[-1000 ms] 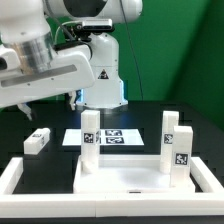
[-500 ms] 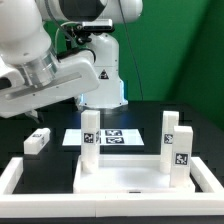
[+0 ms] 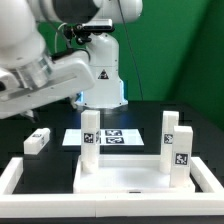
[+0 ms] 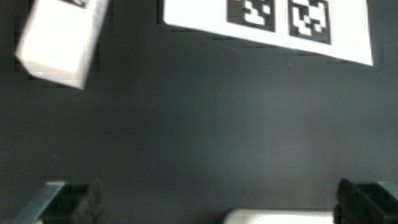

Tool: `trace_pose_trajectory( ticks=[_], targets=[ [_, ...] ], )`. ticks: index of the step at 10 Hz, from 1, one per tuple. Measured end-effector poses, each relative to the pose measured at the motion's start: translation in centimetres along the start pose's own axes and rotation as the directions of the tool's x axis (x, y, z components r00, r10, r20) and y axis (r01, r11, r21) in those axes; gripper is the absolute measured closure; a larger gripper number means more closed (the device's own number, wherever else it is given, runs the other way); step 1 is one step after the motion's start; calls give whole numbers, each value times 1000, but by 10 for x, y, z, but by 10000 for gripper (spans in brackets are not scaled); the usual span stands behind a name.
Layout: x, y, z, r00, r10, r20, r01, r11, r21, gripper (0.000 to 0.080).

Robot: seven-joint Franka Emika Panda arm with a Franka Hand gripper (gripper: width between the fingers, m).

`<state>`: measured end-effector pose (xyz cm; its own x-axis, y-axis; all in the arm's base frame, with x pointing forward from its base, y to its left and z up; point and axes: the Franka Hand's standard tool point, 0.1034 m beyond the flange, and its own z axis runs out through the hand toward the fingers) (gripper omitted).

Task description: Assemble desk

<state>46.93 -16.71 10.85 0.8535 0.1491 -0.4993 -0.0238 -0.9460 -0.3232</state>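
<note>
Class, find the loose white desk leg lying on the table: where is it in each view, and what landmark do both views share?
Exterior view: loose leg lies flat at the exterior view's left, apart from the tabletop.
Wrist view: same leg at the picture's edge.
Shared landmark: the marker board beside it.

Bright, even light falls from above in the exterior view, so the white arm (image 3: 45,70) close to the camera glares and loses detail, while the black table (image 3: 140,125) stays matte with faint shadows. The wrist view is dimmer and soft. Its marker board (image 4: 267,25) is slightly blurred and the dark fingertips (image 4: 68,203) at the frame edge are out of focus.
</note>
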Motion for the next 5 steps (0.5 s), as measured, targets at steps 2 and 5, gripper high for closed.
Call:
trace_pose_trajectory(
  ticks=[2,5],
  targets=[
    [-17,26,38,997,57,53,-59,997,47,150],
    [-15,28,41,998,55,41,-58,995,78,150]
  ],
)
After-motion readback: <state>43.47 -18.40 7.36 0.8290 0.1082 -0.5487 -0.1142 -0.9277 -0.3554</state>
